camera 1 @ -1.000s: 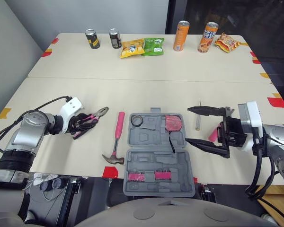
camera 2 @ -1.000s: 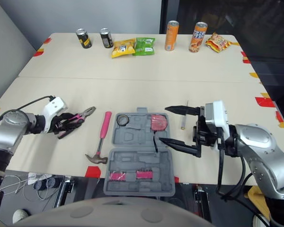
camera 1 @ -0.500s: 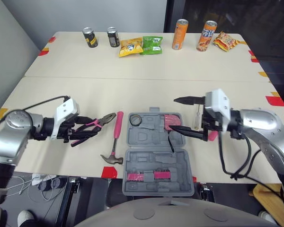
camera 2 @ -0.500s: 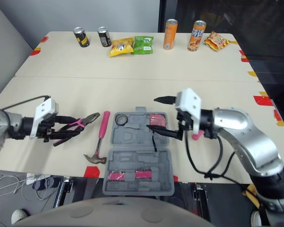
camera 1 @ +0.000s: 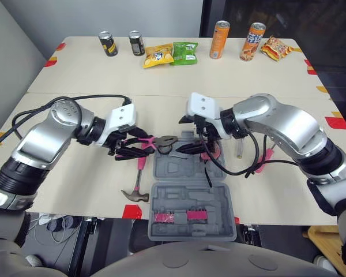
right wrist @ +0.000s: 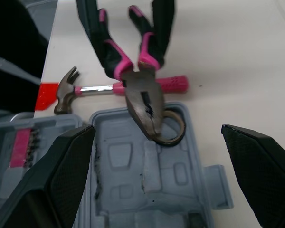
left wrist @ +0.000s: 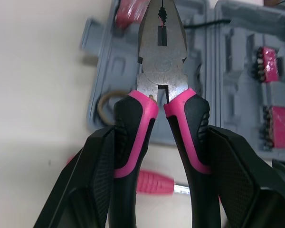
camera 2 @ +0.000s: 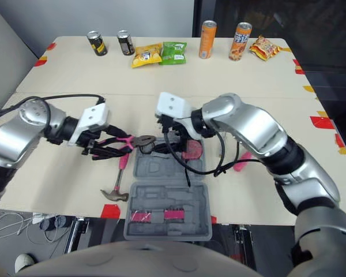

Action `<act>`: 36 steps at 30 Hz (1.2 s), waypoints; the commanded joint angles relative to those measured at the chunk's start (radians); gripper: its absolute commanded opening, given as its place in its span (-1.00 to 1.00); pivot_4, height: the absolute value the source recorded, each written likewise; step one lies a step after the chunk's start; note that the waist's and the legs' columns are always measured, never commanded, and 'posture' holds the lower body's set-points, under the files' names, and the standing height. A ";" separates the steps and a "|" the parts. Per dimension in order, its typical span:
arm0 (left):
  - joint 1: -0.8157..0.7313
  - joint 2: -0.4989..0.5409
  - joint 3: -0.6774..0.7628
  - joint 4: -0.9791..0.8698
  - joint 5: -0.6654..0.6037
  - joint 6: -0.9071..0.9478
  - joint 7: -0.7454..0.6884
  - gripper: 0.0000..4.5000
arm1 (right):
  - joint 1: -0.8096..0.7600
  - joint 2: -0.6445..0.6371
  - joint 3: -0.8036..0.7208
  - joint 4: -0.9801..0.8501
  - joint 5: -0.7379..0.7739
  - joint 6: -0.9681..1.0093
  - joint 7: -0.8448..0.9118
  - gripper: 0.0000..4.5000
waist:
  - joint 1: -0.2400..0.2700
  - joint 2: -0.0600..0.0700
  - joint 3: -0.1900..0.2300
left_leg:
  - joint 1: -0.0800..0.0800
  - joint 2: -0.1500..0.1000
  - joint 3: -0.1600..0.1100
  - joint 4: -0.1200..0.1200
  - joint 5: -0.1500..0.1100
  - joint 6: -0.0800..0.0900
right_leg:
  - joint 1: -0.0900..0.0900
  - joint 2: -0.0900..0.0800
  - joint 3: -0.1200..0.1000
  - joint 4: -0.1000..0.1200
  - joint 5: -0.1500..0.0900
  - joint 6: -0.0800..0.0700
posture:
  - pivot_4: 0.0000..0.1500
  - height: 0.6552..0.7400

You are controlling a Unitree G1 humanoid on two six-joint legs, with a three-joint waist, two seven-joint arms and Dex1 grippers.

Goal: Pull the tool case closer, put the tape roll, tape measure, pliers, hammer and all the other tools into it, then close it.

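Over the far left corner of the open tool case [camera 1: 190, 196], my left gripper [camera 1: 128, 150] is clamped on the pliers [camera 1: 154, 142]. The left wrist view gives me what the head cameras cannot: textured black fingers [left wrist: 97, 180] pinching the pink-and-black rubber handles, with the grey steel jaws closed and pointing across the case. The right wrist view adds that the pliers' nose hangs over the tape roll [right wrist: 179, 124], a dark ring seated in a moulded pocket of the grey plastic tray. From the head I see the right gripper [camera 1: 190, 135] spread wide with nothing in it, above the far half of the case beside the red tape measure [camera 2: 191, 149]. The hammer [camera 1: 137, 194] lies flat on the pale table [camera 1: 219, 81] just left of the case, with a pink grip and a dark claw head. Pink bit holders [camera 1: 174, 216] sit in the near half.
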 commanded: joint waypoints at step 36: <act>-0.053 -0.131 0.075 -0.021 -0.082 0.017 0.037 0.07 | 0.028 0.104 -0.006 0.052 -0.099 -0.057 0.024 -0.53 | 0.005 0.000 0.000 | -0.003 0.001 -0.002 0.004 0.002 -0.003 | -0.004 0.002 0.001 0.007 0.001 0.002 | 1.00 1.00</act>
